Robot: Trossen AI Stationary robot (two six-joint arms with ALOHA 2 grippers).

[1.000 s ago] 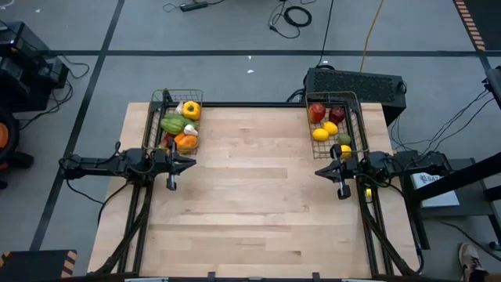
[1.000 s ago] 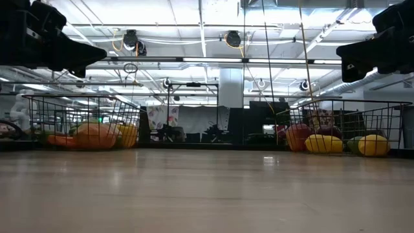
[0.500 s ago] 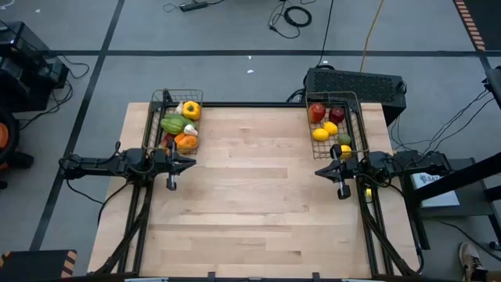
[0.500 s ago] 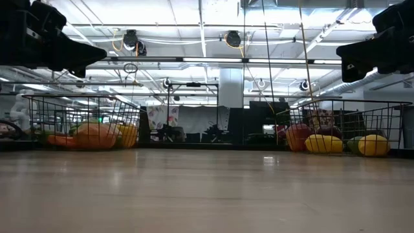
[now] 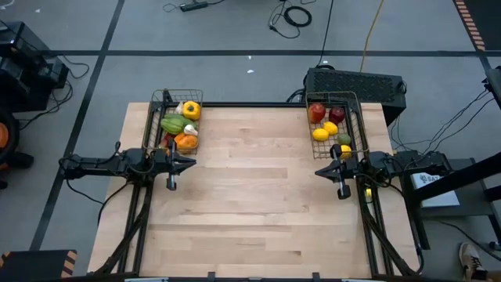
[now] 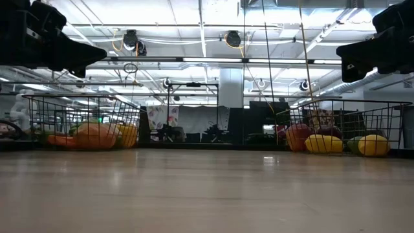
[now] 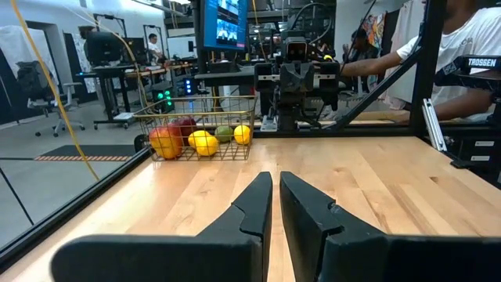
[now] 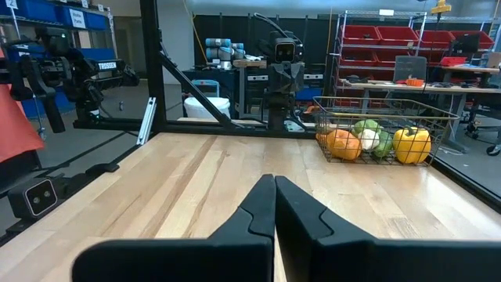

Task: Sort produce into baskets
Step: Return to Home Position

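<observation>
While left end effector point(image 5: 188, 164) and right end effector point(image 5: 319, 171) hang closed, empty, baskets point(image 5: 154, 117) point(image 5: 362, 125) sit beside them.

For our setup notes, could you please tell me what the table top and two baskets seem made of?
The table top looks like pale jointed wood with a satin finish: plank seams and grain show. The left basket and right basket look like thin dark metal wire: see-through grid walls.

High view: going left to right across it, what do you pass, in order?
In order: left arm → left basket → bare middle of the table → right basket → right arm.
</observation>
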